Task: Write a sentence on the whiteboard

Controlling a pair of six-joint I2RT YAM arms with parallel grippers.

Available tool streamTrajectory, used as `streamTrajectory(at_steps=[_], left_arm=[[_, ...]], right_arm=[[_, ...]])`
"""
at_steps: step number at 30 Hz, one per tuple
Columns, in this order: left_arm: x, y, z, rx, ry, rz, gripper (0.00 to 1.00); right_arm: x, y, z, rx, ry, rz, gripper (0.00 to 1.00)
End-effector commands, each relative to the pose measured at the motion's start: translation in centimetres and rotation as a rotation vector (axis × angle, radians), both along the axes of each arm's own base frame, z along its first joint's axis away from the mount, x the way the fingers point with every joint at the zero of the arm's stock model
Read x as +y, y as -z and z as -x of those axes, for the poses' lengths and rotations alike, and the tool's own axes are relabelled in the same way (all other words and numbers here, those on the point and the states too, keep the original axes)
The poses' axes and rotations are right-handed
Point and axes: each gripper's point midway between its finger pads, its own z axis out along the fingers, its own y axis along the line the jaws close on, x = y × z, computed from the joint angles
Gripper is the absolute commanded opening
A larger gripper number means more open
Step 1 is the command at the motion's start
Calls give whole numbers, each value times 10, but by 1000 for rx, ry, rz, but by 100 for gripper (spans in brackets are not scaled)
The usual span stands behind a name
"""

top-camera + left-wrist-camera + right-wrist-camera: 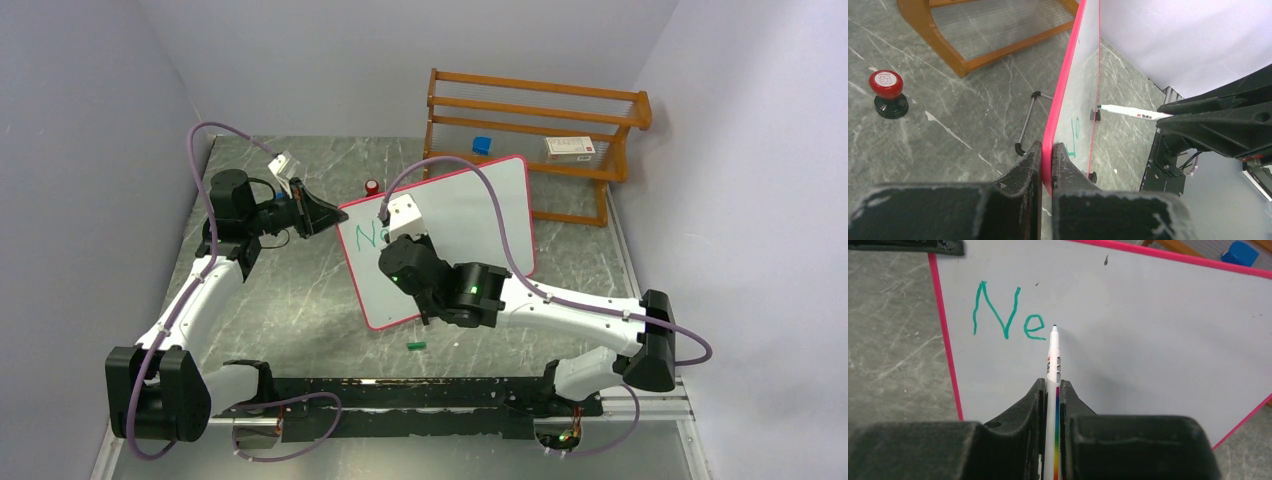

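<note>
The whiteboard [480,215] stands tilted on the table, white with a pink-red rim. My left gripper [328,214] is shut on its left rim, which shows between the fingers in the left wrist view [1047,155]. Of the sentence, only the green letters "Ne" [1008,320] are on the board, at its upper left [372,236]. My right gripper [1052,387] is shut on a white marker [1053,355] with a rainbow stripe. The marker's tip sits just right of the "e", at the board's surface. The marker also shows in the left wrist view [1133,112].
A wooden rack [530,120] stands behind the board, with a blue object [482,145] and a white box [570,148] on it. A red-topped stamp [372,186] sits left of the board's far corner. A small green cap [417,346] lies near the board's front edge.
</note>
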Motion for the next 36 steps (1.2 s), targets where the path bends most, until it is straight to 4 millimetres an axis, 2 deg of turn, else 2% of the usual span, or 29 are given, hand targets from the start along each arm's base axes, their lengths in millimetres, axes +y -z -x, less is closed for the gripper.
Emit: streamTrajectory(at_steps=[1, 14, 36], left_arm=[[-2, 17, 3, 22, 15, -33, 5], [-2, 17, 3, 19, 14, -33, 5], [-2, 17, 3, 21, 18, -33, 5]], right_arm=[[-5, -6, -10, -25, 35, -19, 0], [4, 4, -13, 2, 9, -7, 0], [3, 13, -19, 13, 32, 24, 0]])
